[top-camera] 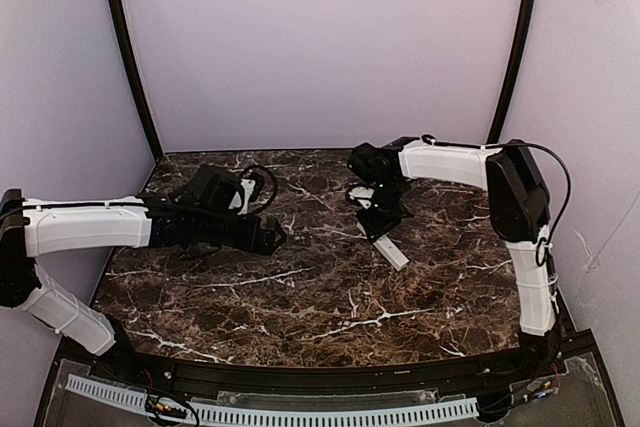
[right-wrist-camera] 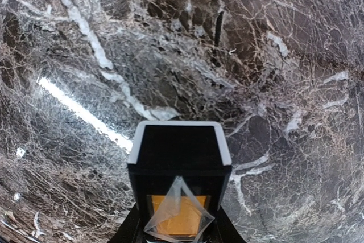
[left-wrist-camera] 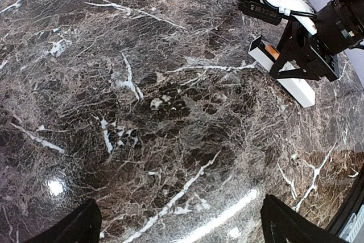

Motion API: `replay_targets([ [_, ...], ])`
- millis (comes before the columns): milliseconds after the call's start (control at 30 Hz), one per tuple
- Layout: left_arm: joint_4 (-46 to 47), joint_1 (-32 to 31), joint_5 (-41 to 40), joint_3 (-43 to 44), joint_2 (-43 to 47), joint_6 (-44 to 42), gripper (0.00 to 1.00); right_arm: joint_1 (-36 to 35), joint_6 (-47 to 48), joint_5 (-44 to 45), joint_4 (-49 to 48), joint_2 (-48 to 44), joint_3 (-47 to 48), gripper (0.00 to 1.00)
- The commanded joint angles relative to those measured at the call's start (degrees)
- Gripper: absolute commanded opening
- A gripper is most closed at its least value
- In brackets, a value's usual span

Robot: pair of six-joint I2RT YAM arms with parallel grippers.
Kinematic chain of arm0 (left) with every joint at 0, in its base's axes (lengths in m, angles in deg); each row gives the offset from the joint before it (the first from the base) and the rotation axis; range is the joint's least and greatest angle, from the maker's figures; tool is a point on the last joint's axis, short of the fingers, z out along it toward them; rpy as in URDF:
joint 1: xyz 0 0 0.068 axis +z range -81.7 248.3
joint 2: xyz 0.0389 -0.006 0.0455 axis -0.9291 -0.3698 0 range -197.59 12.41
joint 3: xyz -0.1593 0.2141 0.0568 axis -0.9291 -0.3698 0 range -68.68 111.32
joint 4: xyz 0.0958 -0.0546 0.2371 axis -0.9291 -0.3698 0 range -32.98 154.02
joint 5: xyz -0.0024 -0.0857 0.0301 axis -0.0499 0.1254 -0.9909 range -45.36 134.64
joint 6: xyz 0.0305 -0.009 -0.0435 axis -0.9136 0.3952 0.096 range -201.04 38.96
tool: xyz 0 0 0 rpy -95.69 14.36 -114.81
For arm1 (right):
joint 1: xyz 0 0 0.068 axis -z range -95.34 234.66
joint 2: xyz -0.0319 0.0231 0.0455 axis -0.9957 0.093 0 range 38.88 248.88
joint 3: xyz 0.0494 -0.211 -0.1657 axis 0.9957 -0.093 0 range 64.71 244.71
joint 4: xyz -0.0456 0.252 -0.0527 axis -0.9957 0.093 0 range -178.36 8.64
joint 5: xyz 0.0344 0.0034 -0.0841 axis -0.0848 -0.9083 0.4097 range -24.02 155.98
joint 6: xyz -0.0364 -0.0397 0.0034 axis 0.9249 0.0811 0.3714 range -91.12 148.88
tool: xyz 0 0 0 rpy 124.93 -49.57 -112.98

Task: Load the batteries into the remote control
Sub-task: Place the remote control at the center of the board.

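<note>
Left wrist view: right fingers [left-wrist-camera: 310, 64] astride white remote control [left-wrist-camera: 300, 89].

Probably a robotics lab test booth: plain pale lilac walls [top-camera: 320, 37] and curved black poles [top-camera: 130, 57] enclose a dark, white-veined marble tabletop [top-camera: 300, 297] carrying two white-and-black robot arms [top-camera: 85, 227].

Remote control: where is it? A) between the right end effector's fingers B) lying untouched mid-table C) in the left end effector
A: the remote control sits gripped by the right end effector; the left end effector is open, holding nothing.
</note>
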Motion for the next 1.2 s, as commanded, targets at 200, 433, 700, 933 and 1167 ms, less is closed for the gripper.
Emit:
replay_targets([
  [200,-0.25,0.7,0.93,0.41,-1.59,0.12,0.99,-0.4,0.67,-0.6,-0.19,4.75,1.69,0.21],
  [433,-0.61,0.86,1.04,0.56,-2.12,0.09,0.99,-0.44,0.82,-1.31,-0.67,5.11,2.24,0.29],
  [700,-1.7,1.01,1.02,1.55,-2.09,-0.11,0.99,-0.57,0.97,-3.28,-2.15,4.16,1.23,0.51],
  [933,-2.41,2.64,5.36,3.93,-2.12,-0.52,0.99,0.53,0.41,-8.96,-9.64,-5.64,-1.64,0.73],
  [1167,-4.03,7.57,9.77,7.65,-3.22,-2.08,0.99,6.59,-2.62,-16.18,-25.61,-23.37,-15.62,0.85],
])
